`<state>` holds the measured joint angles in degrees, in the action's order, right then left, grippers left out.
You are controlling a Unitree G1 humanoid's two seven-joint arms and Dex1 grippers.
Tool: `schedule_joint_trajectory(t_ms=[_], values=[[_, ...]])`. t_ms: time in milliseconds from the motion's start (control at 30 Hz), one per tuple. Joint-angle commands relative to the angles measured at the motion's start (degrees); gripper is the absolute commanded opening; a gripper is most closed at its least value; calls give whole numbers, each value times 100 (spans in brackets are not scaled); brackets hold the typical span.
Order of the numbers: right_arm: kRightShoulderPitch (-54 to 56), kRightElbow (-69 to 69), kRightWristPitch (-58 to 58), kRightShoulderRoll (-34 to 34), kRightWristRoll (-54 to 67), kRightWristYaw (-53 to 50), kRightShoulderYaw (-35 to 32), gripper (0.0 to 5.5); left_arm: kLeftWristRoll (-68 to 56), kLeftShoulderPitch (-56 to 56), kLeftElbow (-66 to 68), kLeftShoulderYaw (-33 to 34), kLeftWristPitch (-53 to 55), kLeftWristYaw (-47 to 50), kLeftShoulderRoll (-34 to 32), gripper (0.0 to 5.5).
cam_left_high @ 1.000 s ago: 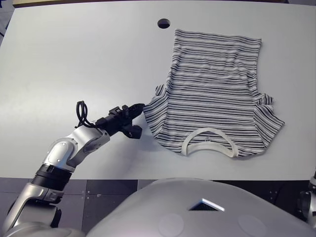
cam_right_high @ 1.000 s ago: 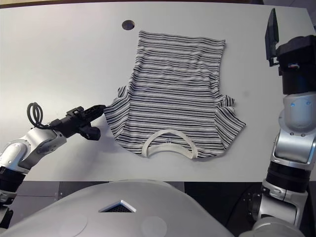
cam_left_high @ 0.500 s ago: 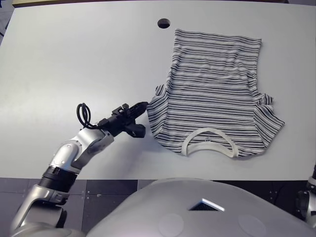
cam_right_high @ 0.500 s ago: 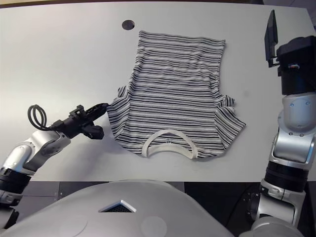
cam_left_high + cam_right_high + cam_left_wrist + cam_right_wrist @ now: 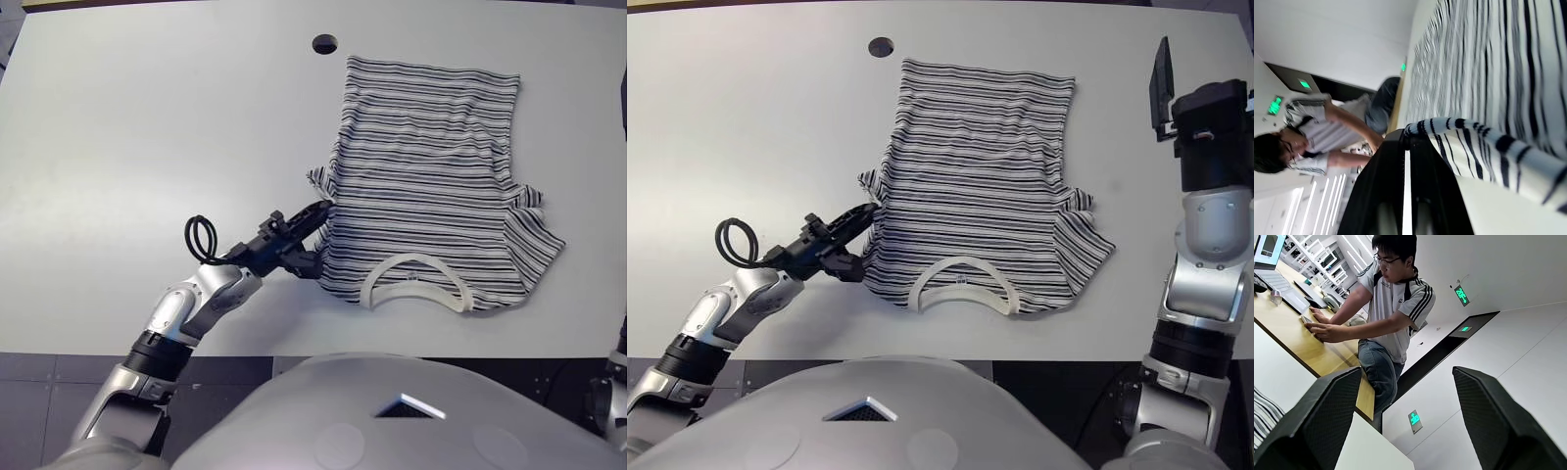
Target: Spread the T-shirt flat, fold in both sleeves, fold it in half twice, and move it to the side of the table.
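Observation:
The black-and-white striped T-shirt point(image 5: 426, 166) lies on the white table point(image 5: 147, 127), its white collar point(image 5: 416, 279) at the near edge and its hem at the far side. My left gripper point(image 5: 315, 217) is shut on the left sleeve point(image 5: 1464, 134) and holds it low over the shirt's left side. The right sleeve point(image 5: 539, 235) lies spread out on the table. My right gripper point(image 5: 1164, 78) is raised roughly level beyond the shirt's right side, open, with nothing between its fingers point(image 5: 1317, 421).
A round cable hole point(image 5: 324, 44) sits in the table at the far side, left of the shirt's hem. Bare tabletop stretches to the left of the shirt. The table's near edge runs just below the collar.
My left gripper has moved right with the left sleeve, drawing it in over the shirt's left side. The right arm has hardly moved.

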<state>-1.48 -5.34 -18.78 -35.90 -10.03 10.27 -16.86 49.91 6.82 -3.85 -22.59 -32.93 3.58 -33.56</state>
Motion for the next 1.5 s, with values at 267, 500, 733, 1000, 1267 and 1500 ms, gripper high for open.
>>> schedule_joint_trajectory(t_ms=[267, 500, 733, 1000, 1267, 1500], values=[[-1767, 866, -725, -1142, -736, 656, -299, 341, 307, -271, -206, -369, -252, -91, 215, 13], [-3653, 60, -1226, -1774, -685, 1906, -765, 341, 225, -339, 156, -476, -221, -323, 164, 125], [-4595, -729, -1339, -1862, -1443, 2569, -878, 341, 151, -309, 205, -424, -166, -286, 224, 242], [-3440, -24, -1320, -2017, -2291, 2365, 137, 341, -158, -73, -377, 220, 29, 266, 362, 290], [-2773, 564, -1229, -2146, -2621, 1988, 653, 341, -450, 74, -696, 547, -23, 334, 407, 290], [-2372, 1090, -1151, -2304, -2716, 1664, 941, 341, -497, 175, -741, 722, -27, 380, 468, 290]])
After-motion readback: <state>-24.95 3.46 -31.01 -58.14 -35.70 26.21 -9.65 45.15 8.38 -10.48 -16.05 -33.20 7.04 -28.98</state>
